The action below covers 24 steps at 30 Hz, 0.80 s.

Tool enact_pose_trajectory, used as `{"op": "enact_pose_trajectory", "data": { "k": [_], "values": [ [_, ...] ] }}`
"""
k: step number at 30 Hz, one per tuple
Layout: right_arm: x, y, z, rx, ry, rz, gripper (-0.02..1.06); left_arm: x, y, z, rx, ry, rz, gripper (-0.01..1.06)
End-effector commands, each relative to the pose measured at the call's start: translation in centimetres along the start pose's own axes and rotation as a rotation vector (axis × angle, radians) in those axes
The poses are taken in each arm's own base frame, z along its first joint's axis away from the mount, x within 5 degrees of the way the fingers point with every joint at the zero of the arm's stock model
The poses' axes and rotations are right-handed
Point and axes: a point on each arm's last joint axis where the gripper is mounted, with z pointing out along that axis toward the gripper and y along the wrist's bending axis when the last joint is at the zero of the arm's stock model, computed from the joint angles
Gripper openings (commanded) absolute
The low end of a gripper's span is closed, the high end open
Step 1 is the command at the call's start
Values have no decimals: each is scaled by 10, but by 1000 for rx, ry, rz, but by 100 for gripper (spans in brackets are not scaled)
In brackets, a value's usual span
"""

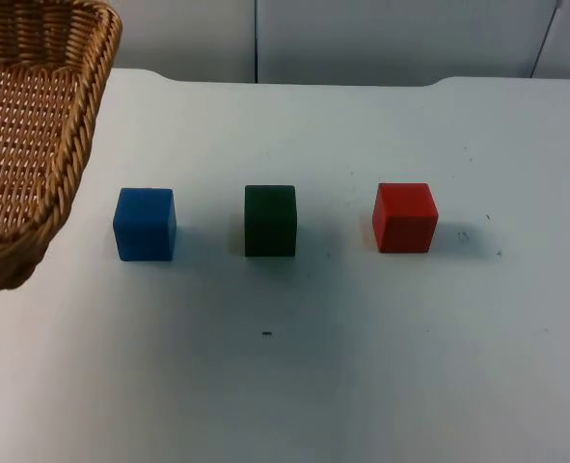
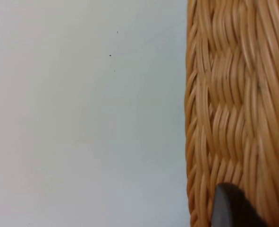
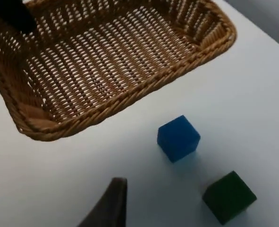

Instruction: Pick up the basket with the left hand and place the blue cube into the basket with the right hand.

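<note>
Wicker basket (image 1: 29, 125) looms closest in the top view, lifted off the white table (image 1: 362, 367) and tilted, just beside the blue cube (image 1: 145, 224); that cube rests on the table, apart from the basket; a green cube (image 1: 270, 221) sits beyond the blue cube, and a red cube (image 1: 404, 217) farther along the same row; the left gripper (image 2: 233, 208) is at the basket's woven wall, its grip I cannot tell; the right gripper (image 3: 108, 203) hangs above the table near the blue cube, its opening unclear.
</note>
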Motion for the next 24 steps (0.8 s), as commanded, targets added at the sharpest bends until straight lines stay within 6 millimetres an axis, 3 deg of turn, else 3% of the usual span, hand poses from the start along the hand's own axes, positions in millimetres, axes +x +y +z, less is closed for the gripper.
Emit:
{"op": "enact_pose_trajectory", "data": {
  "k": [1,12,18,24],
  "values": [
    [-6,1,15,0,12,-44,104,-1,-2,-2,15,-22,0,0],
    [-19,-25,92,-17,80,-107,104,-1,3,3,18,-1,-10,0],
    [-14,-36,136,-64,137,-161,104,-1,6,1,5,-6,-18,0],
    [-3,-42,169,-90,173,-194,104,2,19,-10,3,-57,-95,0]
  ]
}}
